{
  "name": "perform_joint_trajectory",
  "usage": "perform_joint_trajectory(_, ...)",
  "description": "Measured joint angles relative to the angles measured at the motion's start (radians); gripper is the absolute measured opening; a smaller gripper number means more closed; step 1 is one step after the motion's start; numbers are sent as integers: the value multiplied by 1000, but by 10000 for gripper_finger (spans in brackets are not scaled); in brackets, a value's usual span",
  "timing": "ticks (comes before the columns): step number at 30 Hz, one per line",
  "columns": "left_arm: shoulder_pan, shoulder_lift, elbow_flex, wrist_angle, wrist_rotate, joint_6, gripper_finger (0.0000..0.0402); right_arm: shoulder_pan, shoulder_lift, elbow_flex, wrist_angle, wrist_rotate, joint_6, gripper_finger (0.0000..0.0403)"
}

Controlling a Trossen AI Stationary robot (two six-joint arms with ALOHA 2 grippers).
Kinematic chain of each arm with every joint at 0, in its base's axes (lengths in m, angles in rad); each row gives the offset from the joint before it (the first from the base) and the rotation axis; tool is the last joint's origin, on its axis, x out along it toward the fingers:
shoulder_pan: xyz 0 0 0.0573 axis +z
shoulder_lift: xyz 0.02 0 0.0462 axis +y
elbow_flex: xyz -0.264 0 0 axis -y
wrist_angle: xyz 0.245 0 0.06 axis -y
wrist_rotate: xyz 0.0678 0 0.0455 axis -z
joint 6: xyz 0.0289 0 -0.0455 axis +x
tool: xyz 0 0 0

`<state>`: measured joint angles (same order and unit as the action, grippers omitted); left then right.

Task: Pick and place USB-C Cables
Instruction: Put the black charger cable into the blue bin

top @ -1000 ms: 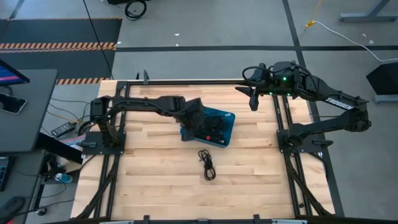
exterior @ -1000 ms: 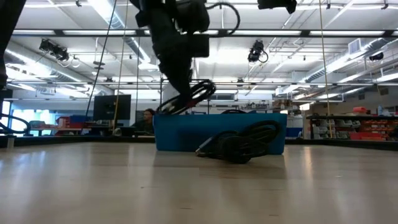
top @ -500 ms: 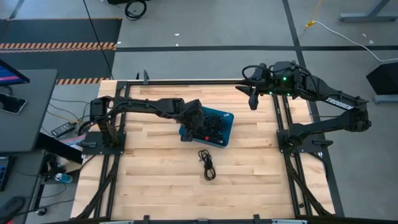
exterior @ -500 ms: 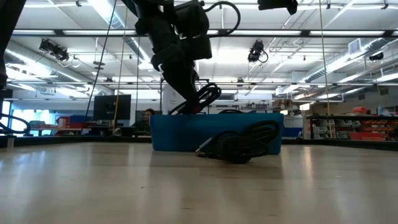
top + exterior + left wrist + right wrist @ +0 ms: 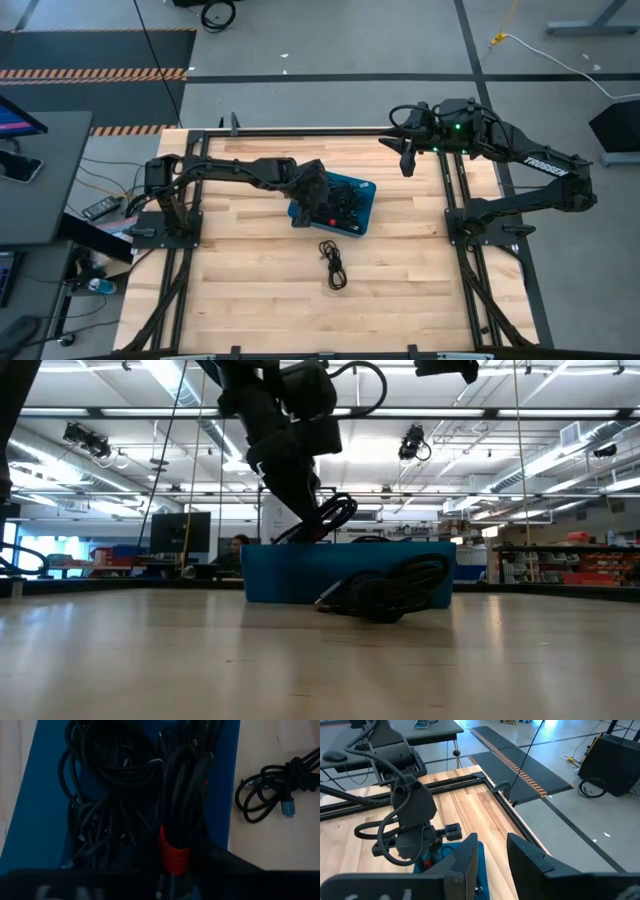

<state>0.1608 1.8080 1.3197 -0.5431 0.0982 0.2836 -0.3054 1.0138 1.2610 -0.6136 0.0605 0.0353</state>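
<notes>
A blue tray [image 5: 362, 206] sits mid-table and holds several coiled black USB-C cables [image 5: 107, 785]. My left gripper [image 5: 309, 203] hovers over the tray's left part, opening around one cable bundle [image 5: 325, 518] with a red tie. Another cable bundle [image 5: 333, 264] lies flat on the wood, nearer than the tray, and also shows in the left wrist view [image 5: 270, 787] and the low view [image 5: 390, 590]. My right gripper [image 5: 407, 160] waits open and high at the table's far right side, away from everything. My left gripper is letting go of the folded cable bundle at the end by its red tie [image 5: 174, 854], its fingers opening around it from above on a slant. The loops [image 5: 185, 785] stick out ahead of the fingers over the tray. In the low view the bundle [image 5: 330, 515] slants just above the tray's rim.
The tray's near wall [image 5: 345, 570] stands higher than the loose cable in front of it. Bare wooden tabletop [image 5: 250, 280] stretches left, right and near of the tray. Black frame rails [image 5: 300, 131] run along the table's far edge and sides.
My left gripper, now opening around the bundle, has moved a little toward the table's right, from the tray's left edge to above its inside, and has sunk slightly. The bundle has travelled with it. In the last half second my left gripper's fingers have begun to open.
</notes>
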Motion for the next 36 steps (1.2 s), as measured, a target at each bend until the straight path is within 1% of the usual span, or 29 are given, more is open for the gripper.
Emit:
perform_joint_trajectory(3,0,0,0,19,0,-17,163,0,0,0,0,0,0,110)
perform_joint_trajectory(5,0,-1,7,23,0,-46,185,0,0,0,0,0,-1,110)
perform_joint_trajectory(8,1,-2,40,31,-5,-96,206,0,0,0,0,0,-2,110)
perform_joint_trajectory(10,1,-3,71,29,-29,-142,212,0,0,0,-1,0,-2,110)
perform_joint_trajectory(15,7,-3,206,6,-67,-297,215,0,0,0,-11,-8,4,110)
perform_joint_trajectory(18,7,-3,316,-96,-70,-331,210,0,0,0,-46,-55,31,110)
perform_joint_trajectory(21,-8,-3,432,-245,-98,-333,203,4,0,0,-90,-103,79,110)
perform_joint_trajectory(23,-22,-3,500,-341,-146,-332,198,17,0,0,-130,-144,110,110)
perform_joint_trajectory(28,-66,-3,632,-551,-306,-353,190,78,0,0,-206,-244,203,110)
perform_joint_trajectory(32,-95,-3,688,-668,-406,-409,190,158,0,0,-220,-279,283,110)
perform_joint_trajectory(36,-117,-4,700,-731,-461,-460,190,241,3,0,-220,-274,378,110)
